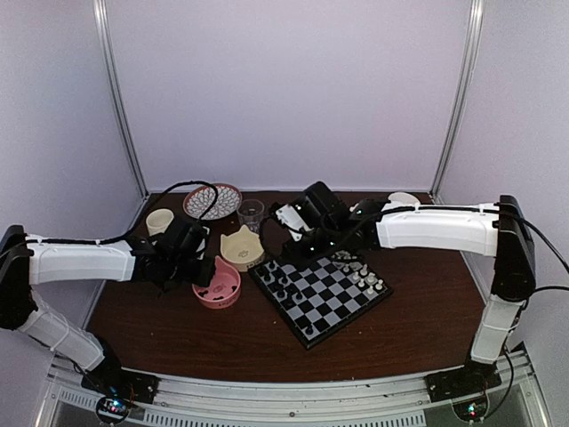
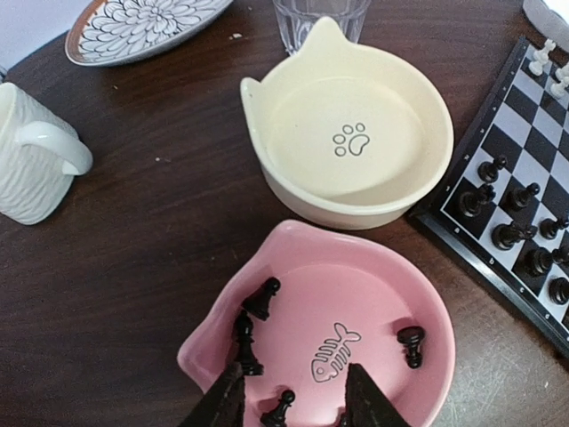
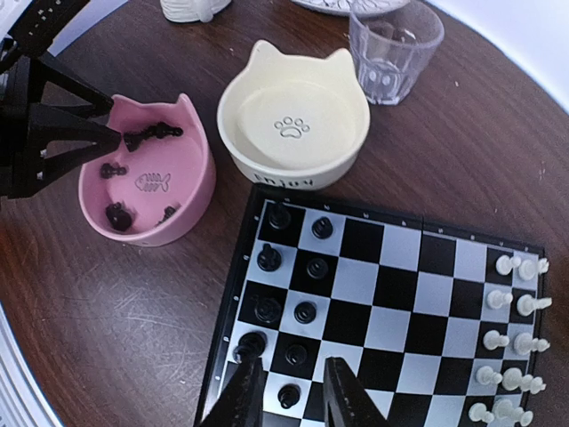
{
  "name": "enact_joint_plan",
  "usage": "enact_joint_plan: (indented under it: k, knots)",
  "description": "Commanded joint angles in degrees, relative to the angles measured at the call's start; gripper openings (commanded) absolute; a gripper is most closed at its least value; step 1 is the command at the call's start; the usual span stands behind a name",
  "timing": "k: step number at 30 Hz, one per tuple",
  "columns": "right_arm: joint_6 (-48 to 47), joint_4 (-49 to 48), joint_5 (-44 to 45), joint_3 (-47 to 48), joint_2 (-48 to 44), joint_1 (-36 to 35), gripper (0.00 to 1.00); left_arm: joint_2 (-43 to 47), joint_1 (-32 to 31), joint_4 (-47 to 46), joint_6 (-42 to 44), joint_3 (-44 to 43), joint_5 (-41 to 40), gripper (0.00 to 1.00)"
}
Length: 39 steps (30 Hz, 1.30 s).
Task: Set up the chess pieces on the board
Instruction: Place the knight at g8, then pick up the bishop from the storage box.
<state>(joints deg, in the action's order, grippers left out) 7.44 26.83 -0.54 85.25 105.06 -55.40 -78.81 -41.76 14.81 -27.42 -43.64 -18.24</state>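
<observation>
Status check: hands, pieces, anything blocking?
Left hand open above pink bowl. Right hand open high above chessboard. No obstruction seen.

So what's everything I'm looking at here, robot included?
board: one, black and light-grey checks, right of the bowls.
pink bowl: one, left of the board.
black chess pieces: about nine along the board's bowl-side edge, roughly five in the pink bowl.
white chess pieces: a cluster, board's opposite edge.
cream bowl: one, empty, behind the pink bowl.
glass: one, clear, behind the cream bowl.
mug: one, cream, back left.
plate: one, white with dark pattern, back.
table: one, dark brown wood.
left gripper: one, black, open over the pink bowl.
right gripper: one, black, open over the board's black pieces.
</observation>
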Motion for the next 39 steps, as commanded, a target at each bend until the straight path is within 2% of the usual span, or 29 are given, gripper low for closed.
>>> enact_joint_plan:
  k: [1, 9, 14, 26, 39]
  knots:
    - [6.0, -11.9, -6.5, -9.5, -3.5, 3.6, 0.27, -5.7, 0.6, 2.6, 2.7, -5.0, 1.8, 0.38]
    - [6.9, -22.1, -4.9, -18.9, -5.5, 5.1, 0.27, -10.7, 0.7, 4.1, 5.3, -7.7, -1.3, 0.37]
    - [6.6, -24.2, -3.7, -20.5, -5.6, 5.3, 0.27, -13.8, 0.7, 5.4, 6.1, -9.4, -3.0, 0.34]
    - [6.4, -25.6, -4.2, -21.2, -5.9, 5.4, 0.27, -18.1, 0.8, 7.5, 7.5, -12.2, -6.9, 0.34]
    - [6.2, -26.2, -4.2, -22.2, -7.3, 5.6, 0.27, -21.9, 3.9, 9.1, 6.1, -13.8, -0.2, 0.34]
